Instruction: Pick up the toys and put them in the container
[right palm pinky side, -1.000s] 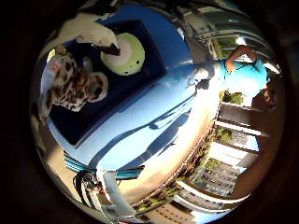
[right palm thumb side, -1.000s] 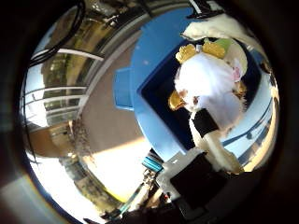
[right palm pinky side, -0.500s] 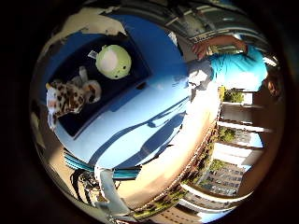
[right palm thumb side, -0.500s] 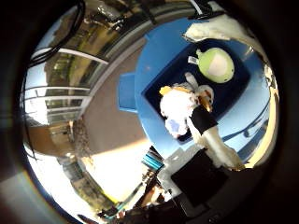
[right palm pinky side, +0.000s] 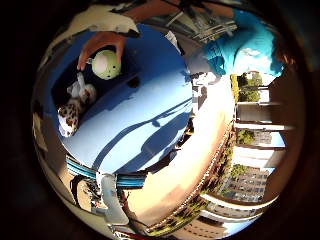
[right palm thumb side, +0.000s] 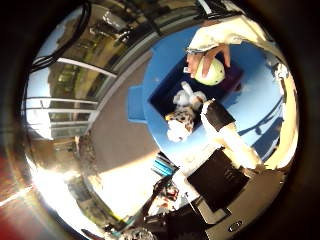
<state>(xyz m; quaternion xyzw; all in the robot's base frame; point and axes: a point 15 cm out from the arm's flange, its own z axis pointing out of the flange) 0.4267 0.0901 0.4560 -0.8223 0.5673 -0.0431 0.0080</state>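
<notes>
A spotted plush toy (right palm thumb side: 183, 108) and a round green toy (right palm thumb side: 212, 72) lie in the dark blue container (right palm thumb side: 157, 98) on a blue table (right palm thumb side: 252, 100). A person's hand (right palm thumb side: 205, 52) rests on the green toy. My right hand (right palm thumb side: 232, 140) is well above the container, and one black and white finger reaches straight out beside the plush without touching it. In the right little finger side palm view, the plush (right palm pinky side: 72, 108) and the green toy (right palm pinky side: 106, 65) lie small and far off, with the person's hand (right palm pinky side: 100, 43) on the green toy.
A person in a teal shirt (right palm pinky side: 245, 50) stands at the far side of the blue table (right palm pinky side: 145, 115). A tan floor (right palm pinky side: 200, 150) and white railings (right palm thumb side: 60, 100) surround the table. A pale blue flap (right palm thumb side: 135, 100) sticks out at the container's side.
The camera has drawn away from the container, so the toys look smaller. The plush, near the palm 1.0 s ago, now lies in the container. A person's hand has come onto the green toy.
</notes>
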